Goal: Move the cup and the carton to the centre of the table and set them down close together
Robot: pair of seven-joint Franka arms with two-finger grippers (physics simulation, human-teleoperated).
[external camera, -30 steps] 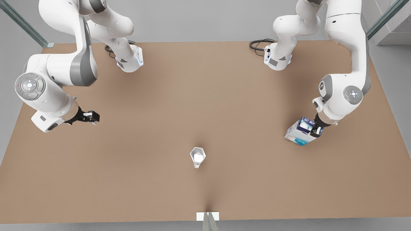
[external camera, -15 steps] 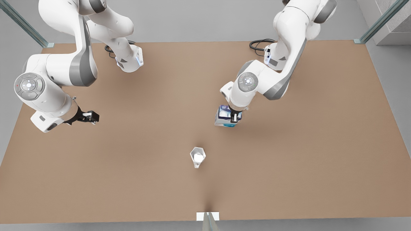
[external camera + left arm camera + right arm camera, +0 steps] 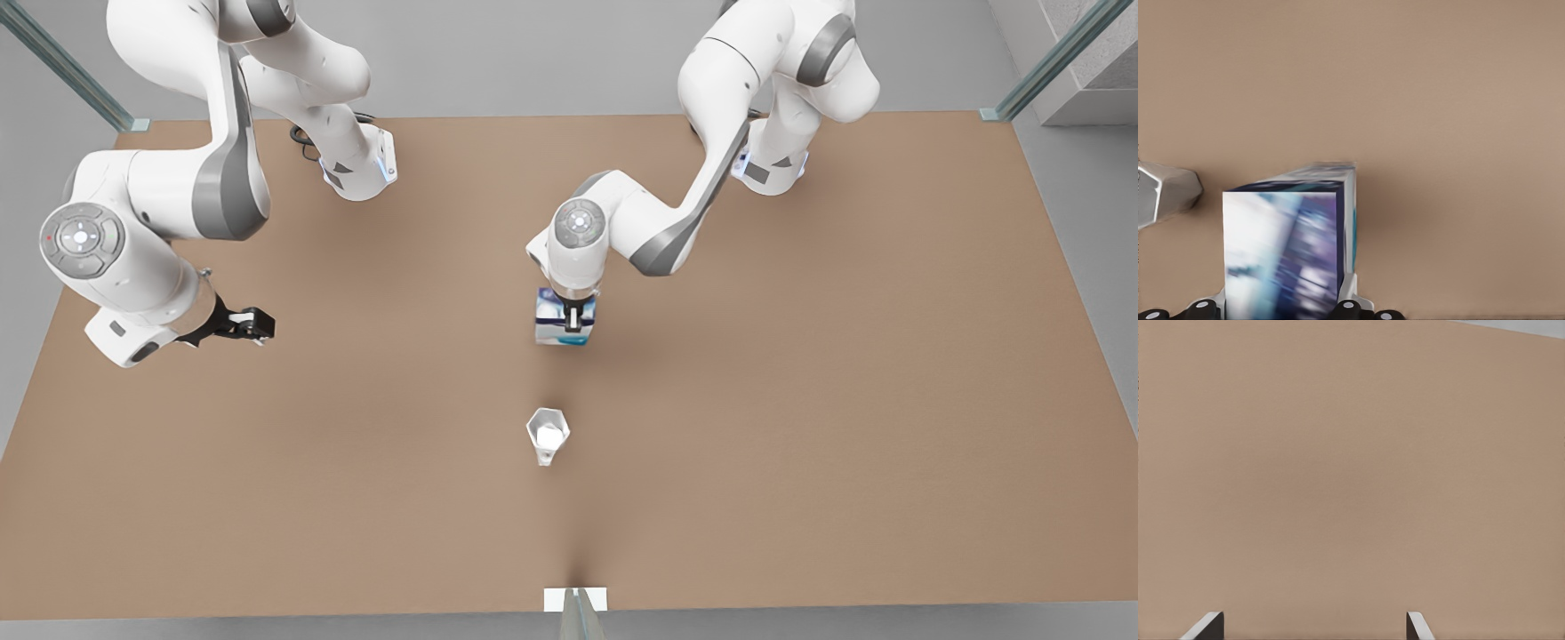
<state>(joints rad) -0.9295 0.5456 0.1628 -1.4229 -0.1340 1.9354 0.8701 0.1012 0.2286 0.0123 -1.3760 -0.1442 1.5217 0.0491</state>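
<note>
The carton (image 3: pixel 564 322), white and light blue with a navy top, is near the middle of the brown table (image 3: pixel 800 400), upright in my left gripper (image 3: pixel 575 318), which is shut on it. Whether its base touches the table I cannot tell. In the left wrist view the carton (image 3: pixel 1281 253) sits between the left gripper's (image 3: pixel 1278 310) fingers, and the cup's (image 3: pixel 1165 193) edge shows beside it. The pale faceted cup (image 3: pixel 547 433) stands alone, a short way in front of the carton. My right gripper (image 3: pixel 258 324) waits open at the front view's left, over bare table (image 3: pixel 1351 487).
Both arm bases (image 3: pixel 356 169) (image 3: pixel 769 164) stand at the table's back edge, with black cables beside them. A small white marker (image 3: pixel 575 599) lies at the front edge. Wide bare tabletop lies to either side of the cup.
My left gripper has carried the carton from the front view's right side to the middle of the table, stopping just behind the cup. The right arm and the cup have stayed still.
</note>
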